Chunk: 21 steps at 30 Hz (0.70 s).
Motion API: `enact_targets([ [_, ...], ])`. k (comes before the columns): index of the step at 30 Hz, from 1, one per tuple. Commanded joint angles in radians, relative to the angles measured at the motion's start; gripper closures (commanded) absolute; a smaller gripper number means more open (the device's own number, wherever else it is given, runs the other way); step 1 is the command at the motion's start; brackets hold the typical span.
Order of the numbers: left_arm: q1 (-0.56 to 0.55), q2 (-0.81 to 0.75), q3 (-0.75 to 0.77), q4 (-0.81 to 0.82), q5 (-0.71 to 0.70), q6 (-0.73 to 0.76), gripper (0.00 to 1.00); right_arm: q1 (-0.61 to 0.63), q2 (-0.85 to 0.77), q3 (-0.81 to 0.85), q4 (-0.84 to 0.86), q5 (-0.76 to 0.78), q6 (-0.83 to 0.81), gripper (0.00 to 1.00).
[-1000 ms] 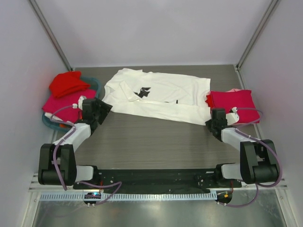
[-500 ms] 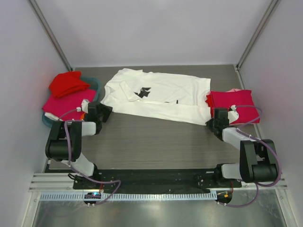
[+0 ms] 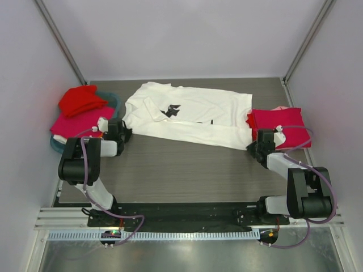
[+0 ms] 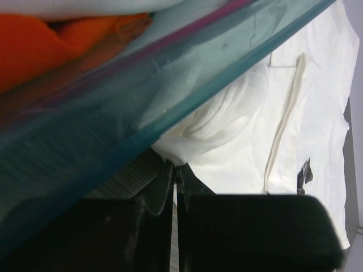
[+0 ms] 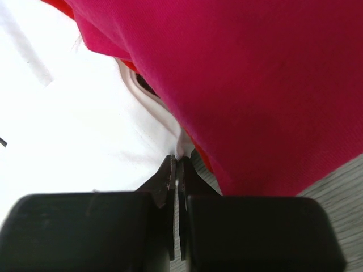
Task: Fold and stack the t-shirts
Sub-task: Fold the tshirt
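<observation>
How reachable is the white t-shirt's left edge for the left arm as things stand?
Probably yes: the left gripper sits at the bunched edge of the white t-shirt, nothing between them. The teal basket wall runs beside it, not across. The jaws look shut, so they must open first.

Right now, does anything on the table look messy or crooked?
Yes. The white cotton t-shirt with the robot-arm print lies spread out and crooked, its right edge caught under the folded magenta-pink t-shirt.
</observation>
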Motion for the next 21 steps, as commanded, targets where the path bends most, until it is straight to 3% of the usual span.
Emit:
enact_targets([
  [1, 0.012, -0.040, 0.049, -0.013, -0.118, 0.036, 1.00, -0.002, 0.004, 0.036, 0.002, -0.025, -0.026, 0.99],
  [5, 0.012, -0.099, 0.180, -0.338, -0.155, 0.041, 1.00, -0.002, 0.014, 0.089, -0.042, -0.028, -0.003, 0.99],
  [8, 0.012, -0.190, 0.176, -0.539, -0.198, 0.030, 1.00, -0.002, -0.011, 0.146, -0.131, -0.026, 0.000, 0.99],
  [11, 0.012, -0.343, 0.098, -0.586, -0.263, -0.022, 1.00, -0.003, -0.035, 0.180, -0.187, -0.022, -0.006, 0.99],
  [13, 0.012, -0.423, 0.028, -0.609, -0.217, -0.029, 1.00, -0.003, -0.035, 0.187, -0.237, -0.028, -0.011, 0.99],
  [21, 0.012, -0.572, -0.120, -0.705, -0.146, -0.025, 1.00, -0.002, -0.052, 0.105, -0.277, -0.046, -0.017, 0.99],
])
